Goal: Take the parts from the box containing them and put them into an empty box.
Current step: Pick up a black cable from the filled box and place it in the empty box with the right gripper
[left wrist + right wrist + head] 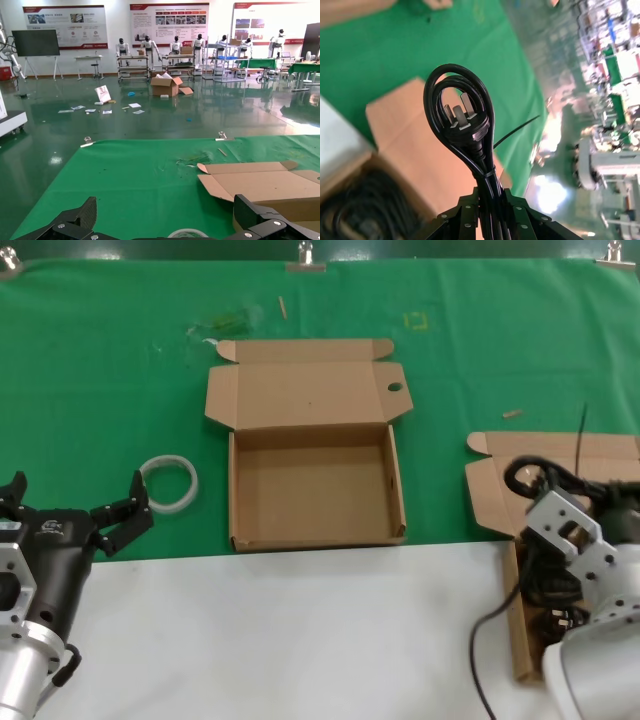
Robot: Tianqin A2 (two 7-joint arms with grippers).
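Black looped cable, three-pin plug

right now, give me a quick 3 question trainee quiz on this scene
1. True or false: the empty box already holds a cable.
2. What does the right hand grip? A) white ring B) power cable C) lid flap
3. Which object lies on the green cloth beside the left hand?

Key: 1. False, its floor is bare. 2. B, a looped black power cable over the box of parts. 3. The white ring.
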